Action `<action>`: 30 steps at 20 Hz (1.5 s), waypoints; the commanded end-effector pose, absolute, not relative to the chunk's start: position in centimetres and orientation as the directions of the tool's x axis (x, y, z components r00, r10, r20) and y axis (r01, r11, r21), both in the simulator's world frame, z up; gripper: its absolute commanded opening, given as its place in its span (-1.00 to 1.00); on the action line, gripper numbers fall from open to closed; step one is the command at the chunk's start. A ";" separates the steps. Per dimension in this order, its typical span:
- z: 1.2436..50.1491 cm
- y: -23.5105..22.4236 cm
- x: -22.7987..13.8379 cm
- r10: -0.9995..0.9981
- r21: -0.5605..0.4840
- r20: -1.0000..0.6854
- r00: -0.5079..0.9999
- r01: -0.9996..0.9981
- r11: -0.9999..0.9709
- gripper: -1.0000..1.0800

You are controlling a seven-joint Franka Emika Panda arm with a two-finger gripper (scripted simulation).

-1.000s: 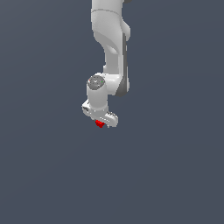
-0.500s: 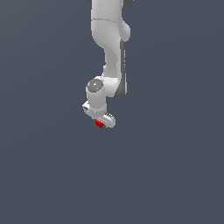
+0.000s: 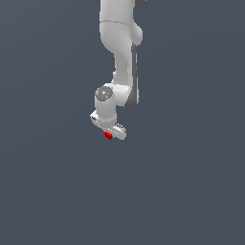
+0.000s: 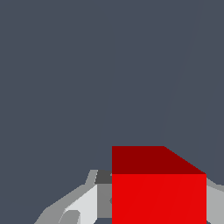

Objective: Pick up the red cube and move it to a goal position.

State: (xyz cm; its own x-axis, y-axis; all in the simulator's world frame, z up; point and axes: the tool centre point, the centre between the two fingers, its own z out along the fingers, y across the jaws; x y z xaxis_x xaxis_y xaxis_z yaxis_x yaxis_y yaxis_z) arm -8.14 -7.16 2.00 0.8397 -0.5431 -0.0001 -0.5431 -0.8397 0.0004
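The red cube is a tiny bright red block showing just under the white gripper at the end of the arm in the exterior view. In the wrist view the red cube fills the space between the grey-white fingers, which press against its sides. The gripper is shut on the cube, which still rests on the dark grey surface. Most of the fingers are hidden behind the hand in the exterior view.
The white arm reaches down from the top of the exterior view. A plain dark grey surface lies all around, with nothing else on it.
The arm and the red cube have stayed in almost the same place. The cube stays in the shut gripper.
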 end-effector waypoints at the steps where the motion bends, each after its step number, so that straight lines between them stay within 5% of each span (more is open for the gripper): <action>1: 2.0 -7.2 -8.1 -0.543 0.000 0.000 0.840 -0.543 -0.840 -1.00; 12: 4.3 -6.4 -7.7 -0.543 0.000 0.000 0.840 -0.543 -0.840 -1.00; 30: 17.6 -2.6 -4.9 -0.544 0.001 0.000 0.839 -0.544 -0.839 -1.00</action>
